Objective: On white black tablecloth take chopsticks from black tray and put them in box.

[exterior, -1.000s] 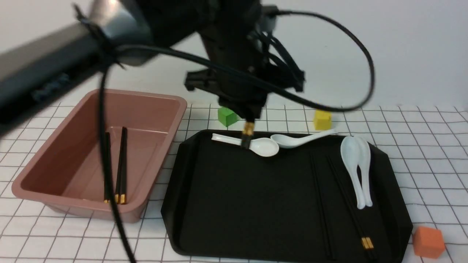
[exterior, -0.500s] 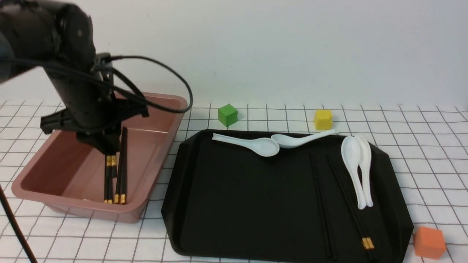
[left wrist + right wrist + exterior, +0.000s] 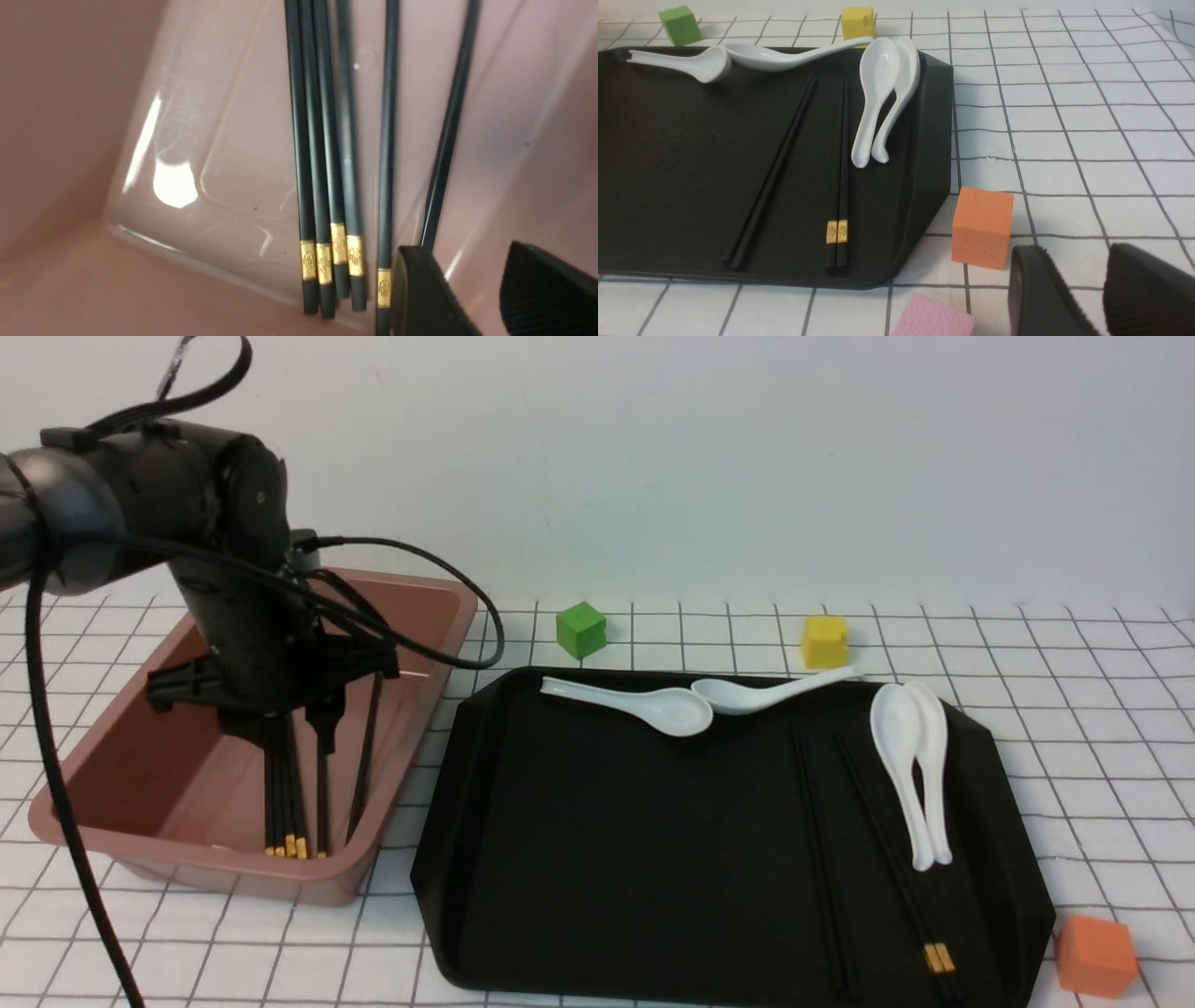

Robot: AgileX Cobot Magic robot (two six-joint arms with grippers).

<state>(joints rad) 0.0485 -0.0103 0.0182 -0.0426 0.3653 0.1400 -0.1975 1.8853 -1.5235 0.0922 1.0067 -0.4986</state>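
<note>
While in box (image 3: 112,784), tool (image 3: 467,261) agape, empty.

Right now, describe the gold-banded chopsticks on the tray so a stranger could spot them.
Find the black tray right of the pink box. Toward its right side, just left of the two nested white spoons, lies a chopstick pair pressed together. Unlike the other sticks farther left, it shows gold bands at its near end.

The left arm (image 3: 224,588), upper left of the front view, is matte black with a fat rounded joint and black cables (image 3: 62,789) trailing off it. The left fingers (image 3: 420,294) and right fingers (image 3: 1041,298) are black with finely ribbed faces.
</note>
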